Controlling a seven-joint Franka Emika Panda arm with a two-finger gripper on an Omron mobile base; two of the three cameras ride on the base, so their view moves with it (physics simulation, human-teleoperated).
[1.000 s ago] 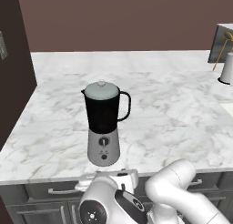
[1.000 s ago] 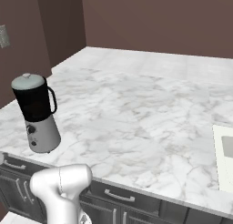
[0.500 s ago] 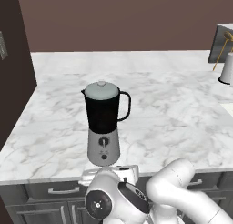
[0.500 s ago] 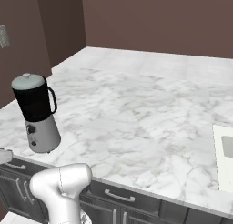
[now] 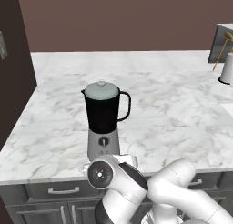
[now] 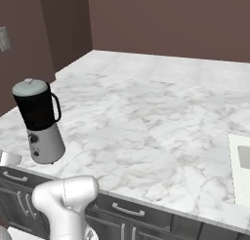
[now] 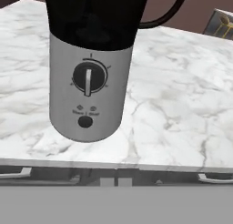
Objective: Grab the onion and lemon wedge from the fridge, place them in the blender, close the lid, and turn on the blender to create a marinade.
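The blender (image 5: pixel 103 120) stands near the front edge of the marble counter (image 5: pixel 177 104), its dark jar on a silver base. The pale grey lid (image 5: pixel 101 89) sits on the jar's rim. In the hand view the base (image 7: pixel 86 95) is close ahead, its black knob (image 7: pixel 88 78) pointing straight up above a small round button (image 7: pixel 84 122). My gripper (image 7: pixel 113 182) hovers just in front of the base at counter-edge height, shut on nothing. Its white hand (image 5: pixel 111 160) peeks out behind my arm. The onion and lemon wedge are hidden; the fridge is out of view.
A dark tall cabinet (image 5: pixel 13 59) borders the counter's left end. A white cup with a gold utensil (image 5: pixel 226 66) stands at the back right. Grey drawers with handles (image 5: pixel 61 190) run under the counter. A pale inset panel (image 6: pixel 241 168) lies at the right.
The gripper's fingers have closed from wide open to shut. The hand has risen slightly and come closer to the blender base.
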